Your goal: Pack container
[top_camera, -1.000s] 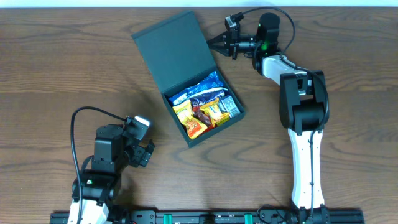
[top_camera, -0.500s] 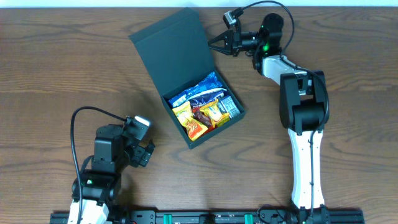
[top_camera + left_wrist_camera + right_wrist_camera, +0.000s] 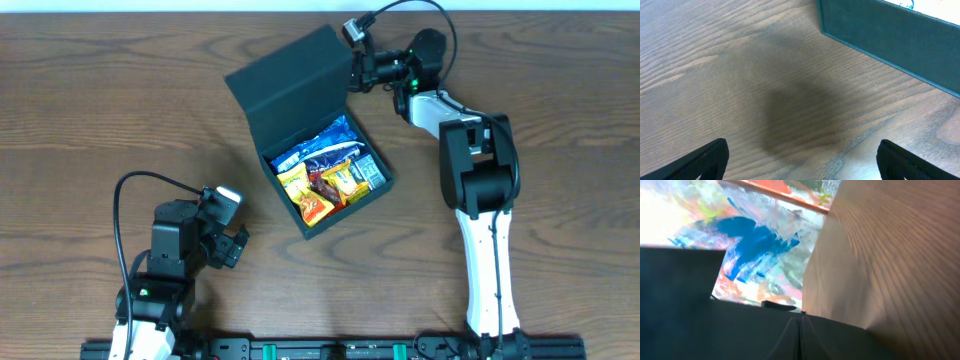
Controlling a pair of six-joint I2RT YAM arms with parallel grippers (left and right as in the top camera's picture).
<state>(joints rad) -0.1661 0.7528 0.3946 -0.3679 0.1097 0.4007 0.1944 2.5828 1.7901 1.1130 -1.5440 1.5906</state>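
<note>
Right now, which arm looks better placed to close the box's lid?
The right. The right gripper, shut, rests against the tilted-up hinged flap lid of the dark teal-black square cardboard container, with snack packets inside. The left gripper hangs open over the wooden table, apart from the box.

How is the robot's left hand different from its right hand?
The left hand is open wide; the right hand is shut tight. The left hand sits low at the front of the table, away from the container; the right hand is at the back, pressed against the container's lid. Both are dark two-finger hands holding nothing.
</note>
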